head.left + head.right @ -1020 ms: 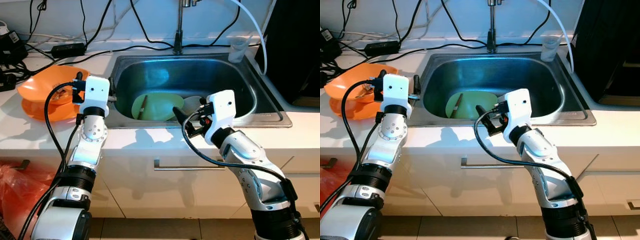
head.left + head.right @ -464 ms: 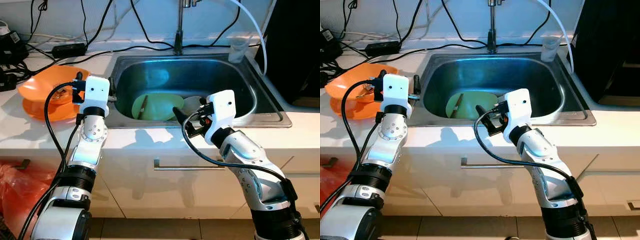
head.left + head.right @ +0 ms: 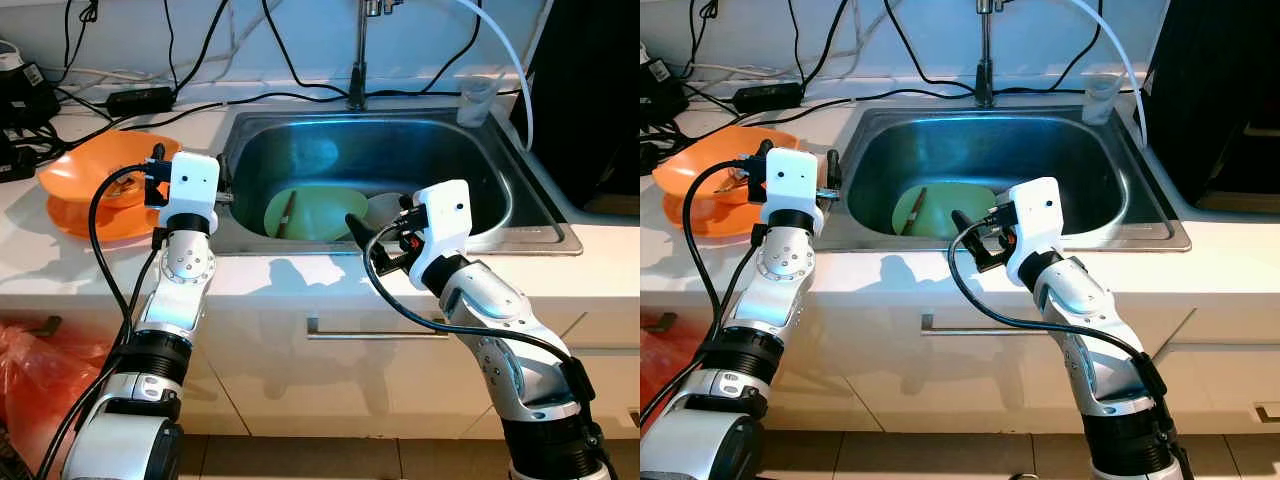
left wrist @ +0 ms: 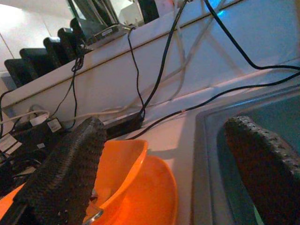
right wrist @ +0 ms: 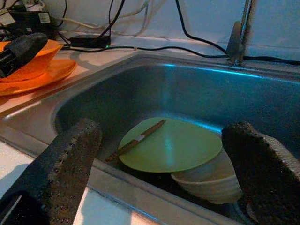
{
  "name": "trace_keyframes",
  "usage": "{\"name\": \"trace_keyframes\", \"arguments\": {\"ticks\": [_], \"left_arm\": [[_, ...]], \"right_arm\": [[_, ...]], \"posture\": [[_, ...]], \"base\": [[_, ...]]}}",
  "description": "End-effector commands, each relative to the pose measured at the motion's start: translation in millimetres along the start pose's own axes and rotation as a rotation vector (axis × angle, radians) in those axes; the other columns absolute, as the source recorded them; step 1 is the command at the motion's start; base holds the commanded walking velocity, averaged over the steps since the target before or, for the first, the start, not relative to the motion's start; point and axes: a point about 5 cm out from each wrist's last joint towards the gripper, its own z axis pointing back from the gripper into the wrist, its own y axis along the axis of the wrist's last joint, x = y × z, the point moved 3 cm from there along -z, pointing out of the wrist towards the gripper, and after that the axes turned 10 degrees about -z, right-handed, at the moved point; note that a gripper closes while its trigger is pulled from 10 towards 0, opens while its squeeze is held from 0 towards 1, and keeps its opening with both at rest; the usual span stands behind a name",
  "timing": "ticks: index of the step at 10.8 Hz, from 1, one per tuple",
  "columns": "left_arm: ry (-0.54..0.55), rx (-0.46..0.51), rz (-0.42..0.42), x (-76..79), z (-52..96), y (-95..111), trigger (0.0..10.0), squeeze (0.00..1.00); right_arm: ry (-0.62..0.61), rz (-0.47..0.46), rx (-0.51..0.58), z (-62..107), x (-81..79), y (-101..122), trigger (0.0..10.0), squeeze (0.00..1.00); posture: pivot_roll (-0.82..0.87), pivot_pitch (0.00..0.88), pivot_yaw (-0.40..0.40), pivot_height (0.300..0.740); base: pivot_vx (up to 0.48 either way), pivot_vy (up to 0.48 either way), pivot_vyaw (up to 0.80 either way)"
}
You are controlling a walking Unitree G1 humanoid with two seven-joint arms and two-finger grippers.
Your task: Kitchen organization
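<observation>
Just ahead of right end effector (image 5: 159, 183), green plate (image 5: 176, 144) in sink (image 3: 480, 150)

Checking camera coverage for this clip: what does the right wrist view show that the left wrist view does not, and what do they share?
Right wrist view alone: the sink's inside, with a green plate lying tilted on a white bowl, a brown stick resting across the plate, the faucet behind, and the open right hand over the sink's near edge.

Left wrist view alone: both fingers of the open left hand above the counter by the sink's left rim, and dark boxes on the ledge.

Both: the orange bowl on its orange plate, the sink rim, and black cables along the wall.
</observation>
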Motion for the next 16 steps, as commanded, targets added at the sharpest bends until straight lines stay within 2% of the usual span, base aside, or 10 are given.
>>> {"name": "trace_keyframes", "arguments": {"ticks": [1,5,8,9,11,16], "left_arm": [[0.003,0.004,-0.010,-0.5,0.7,1,10.0,0.00],[0.002,-0.003,0.005,-0.7,-1.0,1,10.0,0.00],[0.028,0.016,0.006,-6.5,-2.8,7,10.0,0.00],[0.050,0.032,-0.011,-13.2,-2.6,11,10.0,0.00],[0.087,0.019,-0.038,-24.6,0.0,5,10.0,0.00],[0.107,-0.069,-0.047,-36.1,14.6,-19,10.0,0.00]], "right_arm": [[0.003,0.012,-0.001,0.4,-1.4,1,10.0,0.00],[0.025,-0.003,0.027,0.8,-5.6,6,10.0,0.00],[0.026,0.000,0.035,1.4,-5.5,8,10.0,0.00],[0.033,-0.001,0.041,0.9,-6.6,10,10.0,0.00],[0.085,0.004,0.041,-2.2,-13.3,14,10.0,0.00],[0.208,0.005,-0.001,-5.7,-36.1,8,10.0,0.00]], "posture": [[-0.05,0.000,0.050,0.740],[-0.05,0.000,0.056,0.740],[-0.05,0.000,0.051,0.740],[-0.04,0.000,0.046,0.740],[-0.01,0.000,0.037,0.740],[0.05,0.001,-0.010,0.740]], "base": [[0.000,0.000,0.00],[0.000,0.000,0.00],[0.000,0.000,0.00],[0.000,0.000,0.00],[0.000,0.000,0.00],[0.000,0.000,0.00]]}}
